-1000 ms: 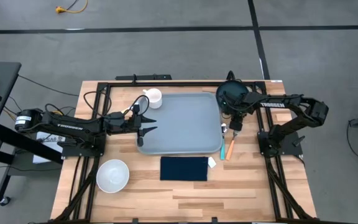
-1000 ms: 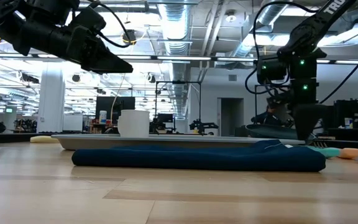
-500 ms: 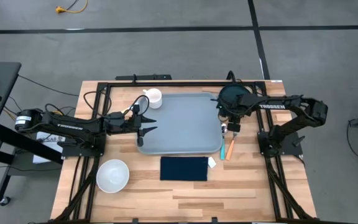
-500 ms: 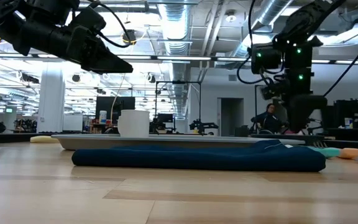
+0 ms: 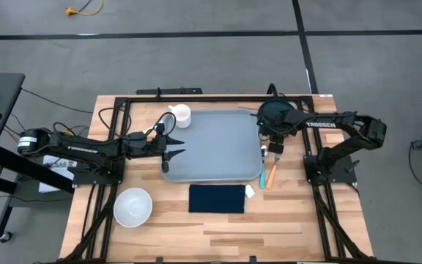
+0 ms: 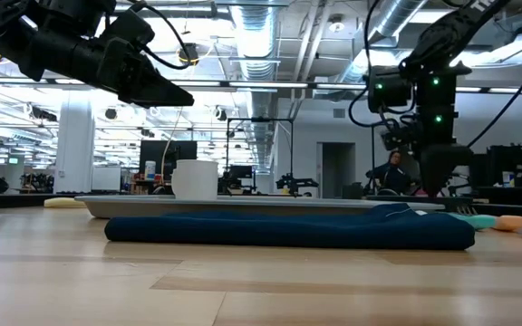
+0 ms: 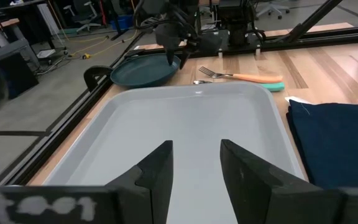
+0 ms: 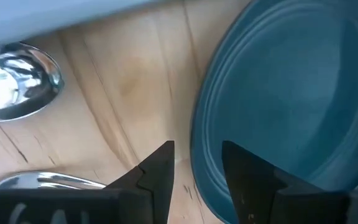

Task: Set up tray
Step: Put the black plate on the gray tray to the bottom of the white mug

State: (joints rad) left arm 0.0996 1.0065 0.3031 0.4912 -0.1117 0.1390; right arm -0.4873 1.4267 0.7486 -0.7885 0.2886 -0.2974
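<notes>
White lettering reading "TROSSEN" runs along the right arm's forearm in the high view; the left arm carries white lettering too, too small to read. The table (image 5: 218,224) is pale wood planking framed by black rails, standing on a grey floor crossed by dark lines, with a yellow cable lying far off at the left. The low view looks into a large hall with exposed ceiling ducts and strip lights, and a person sits in the far background.

The tray (image 5: 215,147) lies flat in the middle of the table, bare inside. A white mug (image 5: 181,115) stands at its far left corner, a white bowl (image 5: 132,206) sits on the near left of the table, and a dark navy cloth (image 5: 217,199) lies just near of the tray. To the tray's right lie a spoon (image 8: 17,81) and an orange-handled fork (image 7: 238,75).

The left gripper (image 5: 174,145) hovers over the tray's left edge, jaws spread. The right gripper (image 5: 275,139) hangs low at the near edge of a dark teal plate (image 5: 275,112) at the tray's far right corner, jaws spread, holding nothing.
</notes>
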